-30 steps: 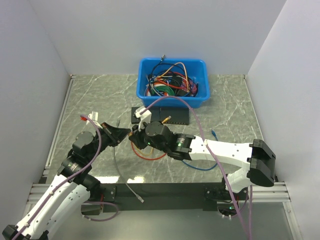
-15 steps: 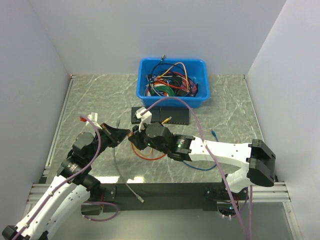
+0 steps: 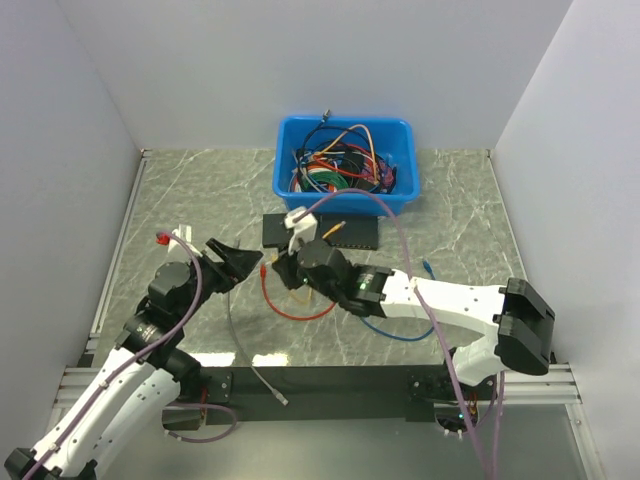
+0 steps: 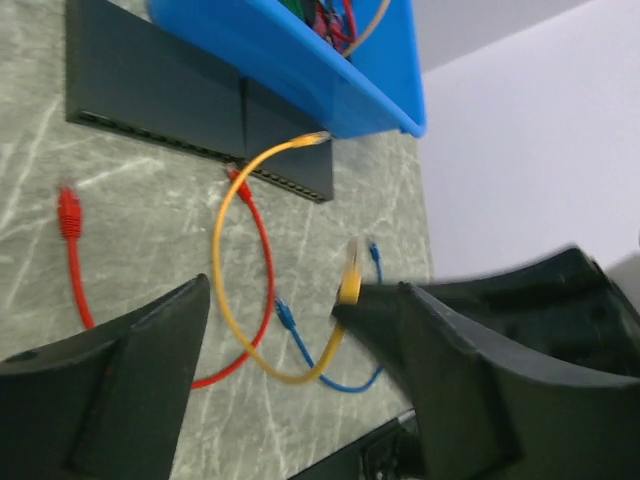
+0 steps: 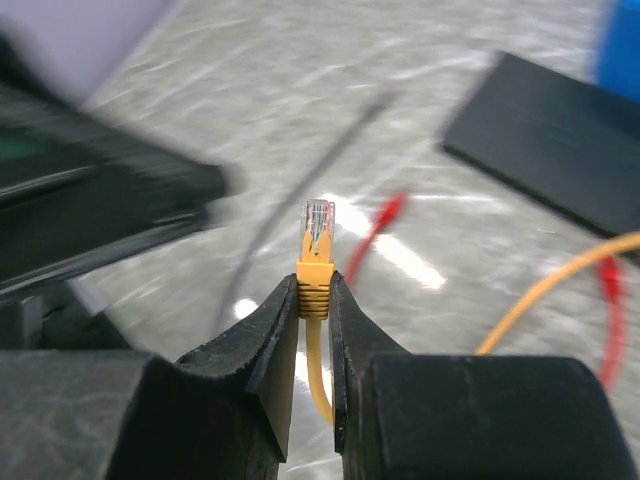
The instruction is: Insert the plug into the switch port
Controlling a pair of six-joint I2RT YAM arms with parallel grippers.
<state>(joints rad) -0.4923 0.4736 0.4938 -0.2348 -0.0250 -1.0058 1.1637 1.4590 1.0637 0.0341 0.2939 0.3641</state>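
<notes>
On the right side of the marbled tabletop point(image 3: 190, 200), apart from both arms, the plug point(image 3: 427, 266) point(image 4: 372, 250) lies flat and free. It is a small tip in a bright-blue boot, too small to show its clip. Its thin blue cable point(image 3: 400, 335) point(image 4: 345, 385) curves toward the near edge and passes under the right arm. A second blue end point(image 4: 283, 315) lies nearer the arms.

The switch point(image 3: 360, 237) point(image 4: 150, 80) point(image 5: 560, 150), a flat black box, sits just in front of a blue bin point(image 3: 340, 203) full of tangled wires. Its ports point(image 4: 160, 140) run as a thin dark strip along the near edge, with one end of a yellow cable point(image 3: 333, 231) point(image 4: 216, 270) point(image 5: 315, 275) resting on its top.

The right end effector point(image 3: 283, 270) point(image 5: 314, 292) pinches the yellow cable's other end by its boot, and the clear plug sticks up above the fingers. The left end effector point(image 3: 245, 262) point(image 4: 272, 298) is spread wide and holds nothing. In its wrist view the yellow plug shows between its fingers.

A red cable point(image 3: 295, 316) loops on the tabletop below the right end effector, and a grey cable point(image 3: 232, 330) runs toward the near edge.
</notes>
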